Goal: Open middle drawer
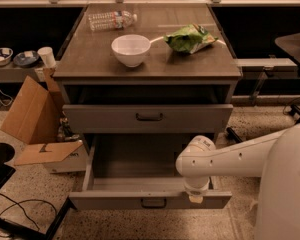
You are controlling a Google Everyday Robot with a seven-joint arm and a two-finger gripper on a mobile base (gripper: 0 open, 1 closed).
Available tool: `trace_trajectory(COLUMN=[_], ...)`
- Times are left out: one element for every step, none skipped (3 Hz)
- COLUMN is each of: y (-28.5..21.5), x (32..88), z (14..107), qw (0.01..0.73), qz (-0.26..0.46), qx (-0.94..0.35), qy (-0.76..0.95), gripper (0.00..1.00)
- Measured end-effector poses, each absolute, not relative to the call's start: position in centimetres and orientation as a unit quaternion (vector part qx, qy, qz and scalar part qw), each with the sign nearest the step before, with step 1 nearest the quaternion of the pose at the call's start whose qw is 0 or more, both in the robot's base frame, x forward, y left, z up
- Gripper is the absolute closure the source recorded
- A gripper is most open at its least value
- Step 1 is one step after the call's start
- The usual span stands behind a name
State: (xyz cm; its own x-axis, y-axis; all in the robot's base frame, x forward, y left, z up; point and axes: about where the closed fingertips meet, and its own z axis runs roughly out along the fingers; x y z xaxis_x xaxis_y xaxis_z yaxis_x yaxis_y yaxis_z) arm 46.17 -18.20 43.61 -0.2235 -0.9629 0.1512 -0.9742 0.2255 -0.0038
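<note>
The middle drawer (pixel 115 200) is seen pulled well out beneath the worktop (pixel 90 59), so the task is judged nearly done. The hand (pixel 195 198) is placed at the drawer's front edge; whether anything is grasped cannot be told.

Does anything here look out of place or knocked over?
A water bottle lies on its side on the cabinet; an opened cardboard box leans beside it. The middle drawer is pulled out, with the gripper at its front edge.

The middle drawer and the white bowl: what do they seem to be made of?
Middle drawer: likely painted metal, matte grey, thin flat walls. Bowl: probably ceramic or plastic, smooth plain white. The pincer sits at the drawer's front edge.
</note>
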Motion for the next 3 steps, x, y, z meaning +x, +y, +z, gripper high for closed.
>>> trace_trajectory(y=[-18.6, -19.0, -19.2], x=[45.4, 44.9, 44.3], z=[43.9, 44.2, 44.4], qw=[0.063, 0.068, 0.072], qz=[0.055, 0.063, 0.068], qx=[0.613, 0.611, 0.605], qy=[-0.786, -0.786, -0.79], gripper=[1.0, 1.0, 1.0])
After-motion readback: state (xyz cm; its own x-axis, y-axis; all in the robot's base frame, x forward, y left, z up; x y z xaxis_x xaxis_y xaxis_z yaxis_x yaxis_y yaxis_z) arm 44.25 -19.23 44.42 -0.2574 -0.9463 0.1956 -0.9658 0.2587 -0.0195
